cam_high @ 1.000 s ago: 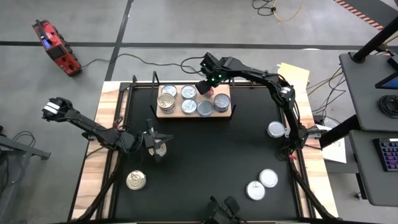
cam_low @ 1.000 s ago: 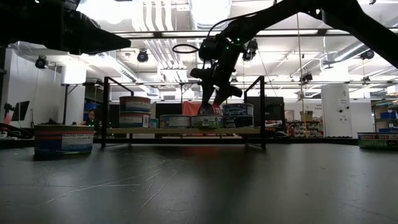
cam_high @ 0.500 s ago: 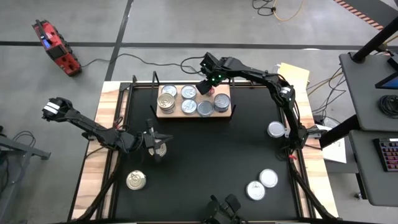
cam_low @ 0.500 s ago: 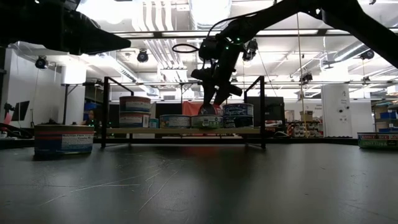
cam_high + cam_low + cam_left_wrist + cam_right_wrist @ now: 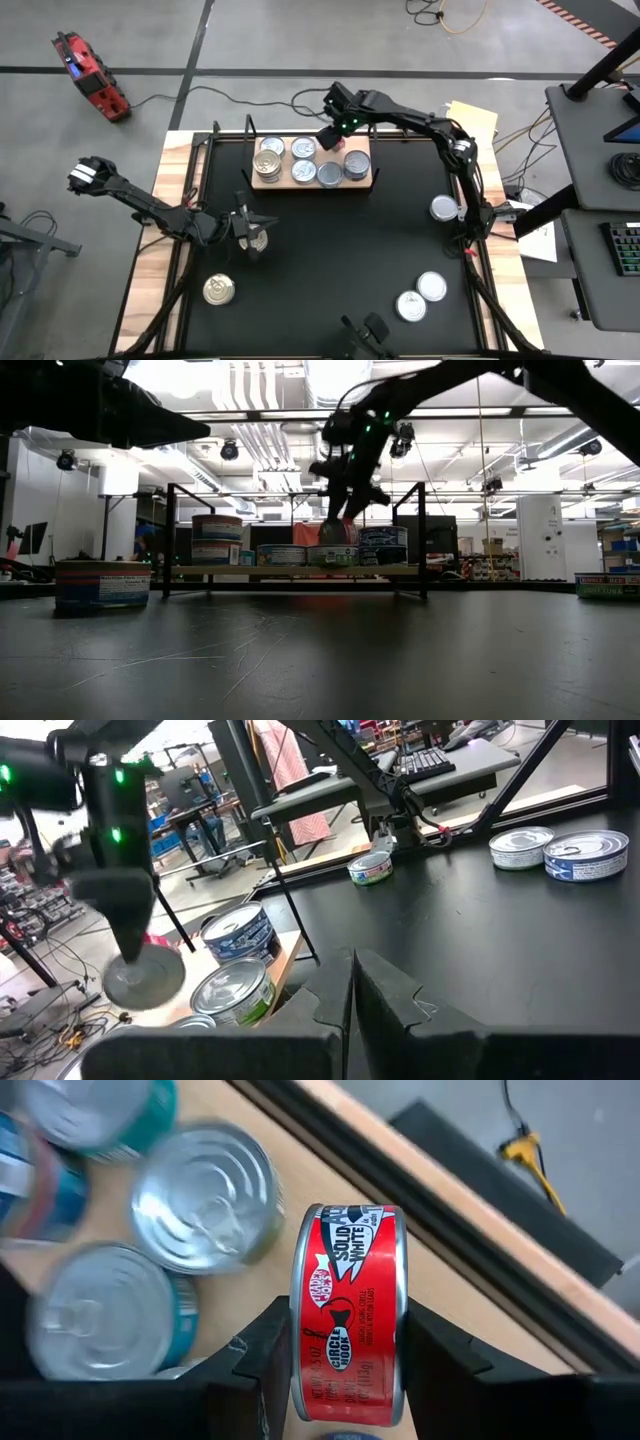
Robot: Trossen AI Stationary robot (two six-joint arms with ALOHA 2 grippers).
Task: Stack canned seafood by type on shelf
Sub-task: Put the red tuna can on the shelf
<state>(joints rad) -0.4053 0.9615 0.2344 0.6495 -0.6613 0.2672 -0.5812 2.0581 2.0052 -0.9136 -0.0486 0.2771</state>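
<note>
A red-labelled seafood can is clamped on edge between the right gripper's two fingers, lifted above the wooden shelf. Silver-topped cans sit on the shelf just beside and below that gripper. The left gripper, fingers closed and empty, waits over the table, well away.

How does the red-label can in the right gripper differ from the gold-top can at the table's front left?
Red-label can is clamped between the right gripper's fingers above the shelf; the gold-top can sits loose on the black table.
The red-label can is held on edge, label showing; the gold-top can lies flat, lid up.
Both are short round tins.
</note>
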